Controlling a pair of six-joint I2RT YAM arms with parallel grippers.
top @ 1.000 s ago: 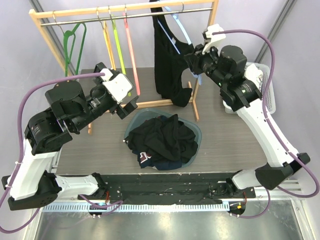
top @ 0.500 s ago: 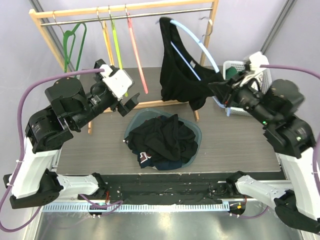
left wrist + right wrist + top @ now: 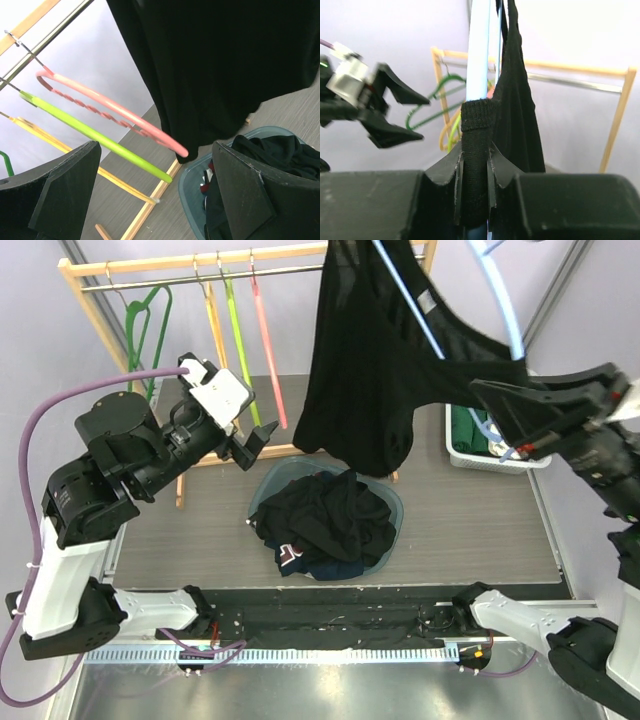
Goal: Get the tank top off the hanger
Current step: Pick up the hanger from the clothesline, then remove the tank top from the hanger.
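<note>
— Any grip on the right side?

— Yes. Clamped tight with the right gripper on the light blue hanger, pinching a strap of the black tank top along with it.

— And where, exactly?

— Held high above the table, between the wooden rack and the white basket, roughly over the far side of the basin of dark clothes. Apparently clear of the rail, though cannot see the hook.

— So, off the hanger yet?

— No. Draped on it by the straps, hanging full length. At most the first half done, by the look of it: off the rack, not stripped.

— Help from the left?

— Holding nothing. Spread wide at the left gripper, just beside the pink hanger, aimed toward the garment but apart from it.

— Left to do?

— Probably grab the fabric with that open gripper, pull the straps off the hanger arms, then let go over the basin.
</note>
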